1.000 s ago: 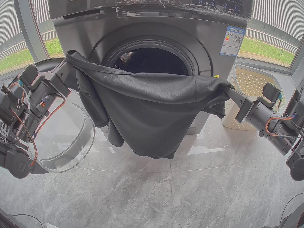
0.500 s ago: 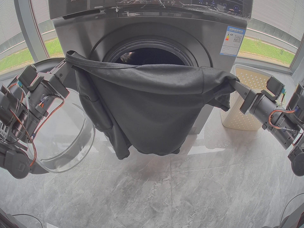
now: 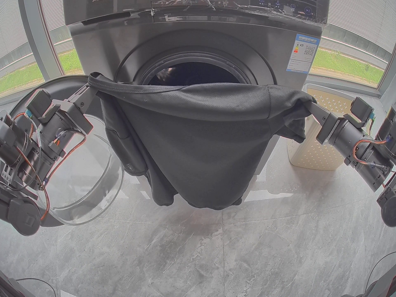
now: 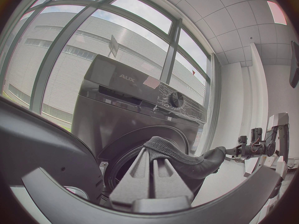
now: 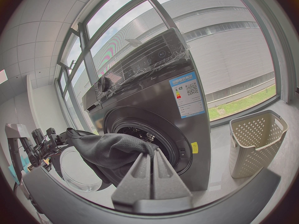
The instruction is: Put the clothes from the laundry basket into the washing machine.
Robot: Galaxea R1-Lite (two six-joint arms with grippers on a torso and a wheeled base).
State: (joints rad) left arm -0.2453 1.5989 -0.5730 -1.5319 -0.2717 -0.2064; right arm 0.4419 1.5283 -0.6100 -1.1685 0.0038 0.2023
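**Dark garment held spread before the open drum**

The dark grey, fine-meshed fabric garment [image 3: 202, 145] hangs in the air directly in front of the grey front-loading washing machine [image 3: 198, 34]. It is outside the machine. Its top edge is pulled almost level across the lower part of the round black drum mouth [image 3: 194, 73], and the rest sags in a deep pouch below, clear of the pale marbled tile floor [image 3: 222, 248]. Whether the cloth brushes the machine's front panel cannot be told.

The left claw [image 3: 88, 88] is pinched tight on one upper corner and the right claw [image 3: 310, 108] on the other, so the fabric is taut between them. Holding it by two corners set well apart probably serves to lift the whole piece off the floor and offer a straight edge to the opening.

As held, the span looks wider than the drum mouth. The claws would likely need to come closer together and rise so the cloth clears the lower lip. The hanging pouch could catch on that lip.

The round door with its clear bowl-shaped glass [image 3: 82, 174] stands swung open on the robot's left, beneath the left arm. The cream perforated plastic laundry basket [image 3: 330, 112] sits on the floor beside the machine's right side, just behind the right claw.
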